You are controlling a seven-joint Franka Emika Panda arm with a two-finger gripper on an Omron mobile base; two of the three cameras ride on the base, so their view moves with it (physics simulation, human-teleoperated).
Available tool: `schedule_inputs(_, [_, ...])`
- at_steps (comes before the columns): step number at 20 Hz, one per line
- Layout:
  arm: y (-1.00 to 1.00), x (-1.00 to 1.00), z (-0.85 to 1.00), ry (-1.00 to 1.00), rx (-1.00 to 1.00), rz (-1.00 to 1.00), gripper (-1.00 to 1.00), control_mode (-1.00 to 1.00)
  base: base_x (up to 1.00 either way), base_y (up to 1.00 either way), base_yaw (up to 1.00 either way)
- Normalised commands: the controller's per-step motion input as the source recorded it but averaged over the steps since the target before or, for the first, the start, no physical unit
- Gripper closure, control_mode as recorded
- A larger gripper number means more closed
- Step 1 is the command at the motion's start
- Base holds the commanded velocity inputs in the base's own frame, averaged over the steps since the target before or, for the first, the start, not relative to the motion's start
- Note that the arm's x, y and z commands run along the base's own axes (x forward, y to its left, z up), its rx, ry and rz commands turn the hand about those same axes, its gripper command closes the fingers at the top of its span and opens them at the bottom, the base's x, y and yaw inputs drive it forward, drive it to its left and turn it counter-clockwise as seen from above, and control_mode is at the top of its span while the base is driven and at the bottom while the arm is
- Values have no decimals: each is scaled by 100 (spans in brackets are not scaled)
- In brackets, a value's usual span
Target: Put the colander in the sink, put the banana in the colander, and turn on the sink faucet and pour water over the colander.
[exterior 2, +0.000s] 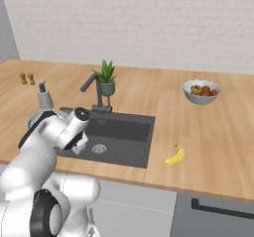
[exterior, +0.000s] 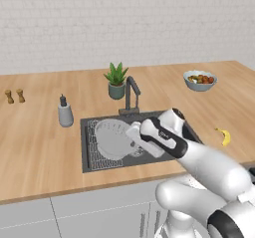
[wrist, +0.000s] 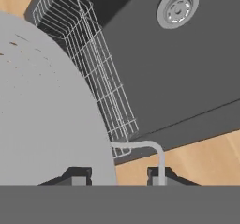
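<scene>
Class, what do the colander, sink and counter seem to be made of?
Colander: likely matte light-grey metal, with perforated wall. Sink: dark-grey matte, perhaps composite or coated metal; its drain looks steel. Counter: pale wood, grain lines visible.

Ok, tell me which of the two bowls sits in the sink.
The colander: the wide light-grey perforated bowl on the wire rack in the sink. The smaller fruit bowl stands on the counter, far right.

A home kitchen: a wooden counter (exterior: 45,147) fills the middle of the frame, with a dark sink (exterior 2: 124,137) and faucet (exterior: 131,95) at centre, grey cabinet doors (exterior: 99,217) below, white brick wall (exterior: 124,23) across the top, fruit bowl (exterior: 199,80) upper right.
</scene>
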Motion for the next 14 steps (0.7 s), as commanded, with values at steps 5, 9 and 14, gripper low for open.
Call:
schedule_inputs(5, [-72,57,15,0,4,0,100,-100,0,0,0])
schedule_inputs(9, [-59,59,5,3,0,0,100,-100,0,0,0])
schedule_inputs(14, [-43,51,0,3,0,5,100,-100,0,0,0])
